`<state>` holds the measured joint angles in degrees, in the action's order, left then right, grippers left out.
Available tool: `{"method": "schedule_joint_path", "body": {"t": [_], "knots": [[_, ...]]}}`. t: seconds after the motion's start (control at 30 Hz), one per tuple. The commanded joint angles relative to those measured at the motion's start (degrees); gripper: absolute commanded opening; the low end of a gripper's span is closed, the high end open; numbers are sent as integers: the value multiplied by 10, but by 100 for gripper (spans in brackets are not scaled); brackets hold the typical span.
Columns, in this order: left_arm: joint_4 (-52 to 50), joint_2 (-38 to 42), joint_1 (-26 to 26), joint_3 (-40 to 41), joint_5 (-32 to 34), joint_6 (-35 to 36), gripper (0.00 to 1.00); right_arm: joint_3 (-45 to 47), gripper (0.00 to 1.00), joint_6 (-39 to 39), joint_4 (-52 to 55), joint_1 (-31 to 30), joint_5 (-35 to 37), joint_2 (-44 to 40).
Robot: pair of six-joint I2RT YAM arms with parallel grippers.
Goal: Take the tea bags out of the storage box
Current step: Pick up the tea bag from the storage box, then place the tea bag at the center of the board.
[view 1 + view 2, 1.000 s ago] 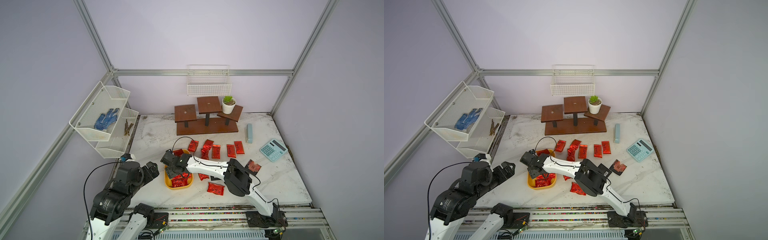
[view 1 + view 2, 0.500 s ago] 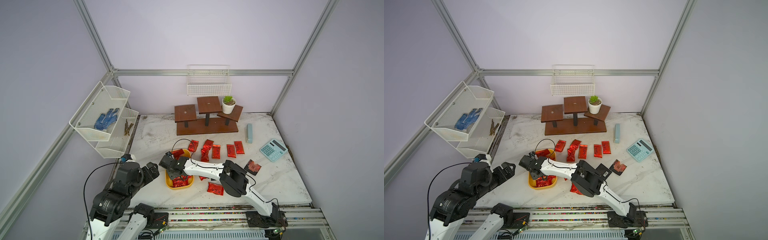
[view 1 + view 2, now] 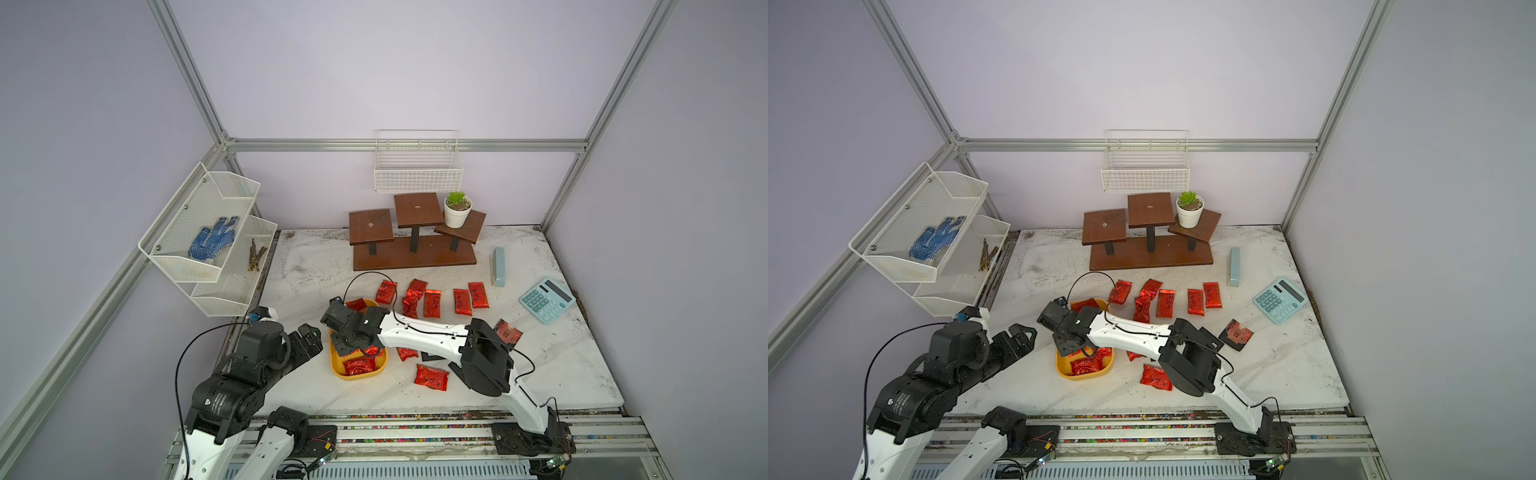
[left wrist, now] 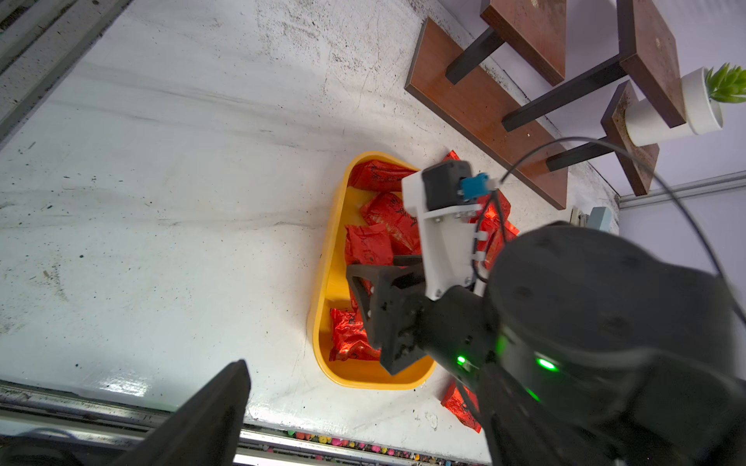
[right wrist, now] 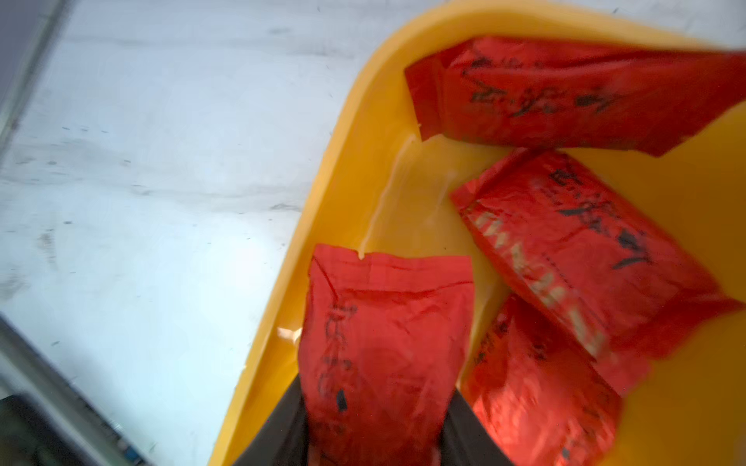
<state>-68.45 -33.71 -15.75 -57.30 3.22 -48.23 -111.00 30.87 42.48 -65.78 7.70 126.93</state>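
The yellow storage box (image 3: 356, 376) (image 3: 1084, 376) lies near the table's front left, with several red foil tea bags (image 3: 359, 365) (image 4: 369, 246) in it. My right gripper (image 3: 347, 345) (image 3: 1069, 345) reaches down into the box. In the right wrist view its black fingers (image 5: 282, 427) press on both sides of one red tea bag (image 5: 383, 343), beside the box's wall (image 5: 355, 161). More tea bags (image 3: 432, 303) lie in a row on the table, and one (image 3: 431, 377) lies near the front. My left gripper (image 3: 309, 338) (image 4: 363, 423) hovers open left of the box, holding nothing.
At the back stands a brown wooden stepped stand (image 3: 413, 249) with a potted plant (image 3: 457, 210). A pale blue stapler (image 3: 498, 266) and a calculator (image 3: 547, 300) lie at the right, a dark sachet (image 3: 507, 332) nearer in. White wire baskets (image 3: 208, 232) hang at the left.
My right gripper has risen a little, and its jaws have narrowed onto a red tea bag. The left arm has moved slightly right, toward the box.
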Motion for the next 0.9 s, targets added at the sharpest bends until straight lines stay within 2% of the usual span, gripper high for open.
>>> {"method": "schedule_joint_path", "body": {"t": [0.0, 0.17, 0.3, 0.37, 0.5, 0.63, 0.73, 0.87], "knots": [[45, -21, 4, 14, -38, 11, 89, 30, 44, -4, -27, 5, -1, -79], [88, -38, 4, 37, -81, 2, 87, 143, 43, -7, -43, 36, 4, -194], [146, -76, -4, 66, -140, -12, 84, 265, 42, -10, -44, 79, 32, -312], [185, -97, -33, 80, -143, -26, 83, 335, 42, -11, -43, 117, 42, -380], [252, -137, -112, 91, -107, -55, 83, 468, 41, -11, -48, 207, 64, -515], [315, -216, -195, 75, -79, -69, 83, 553, 42, -13, -50, 312, 72, -610], [351, -271, -242, 55, -71, -72, 83, 590, 42, -13, -57, 390, 57, -639], [382, -317, -282, 39, -69, -73, 83, 617, 41, -11, -84, 489, 20, -624]]}}
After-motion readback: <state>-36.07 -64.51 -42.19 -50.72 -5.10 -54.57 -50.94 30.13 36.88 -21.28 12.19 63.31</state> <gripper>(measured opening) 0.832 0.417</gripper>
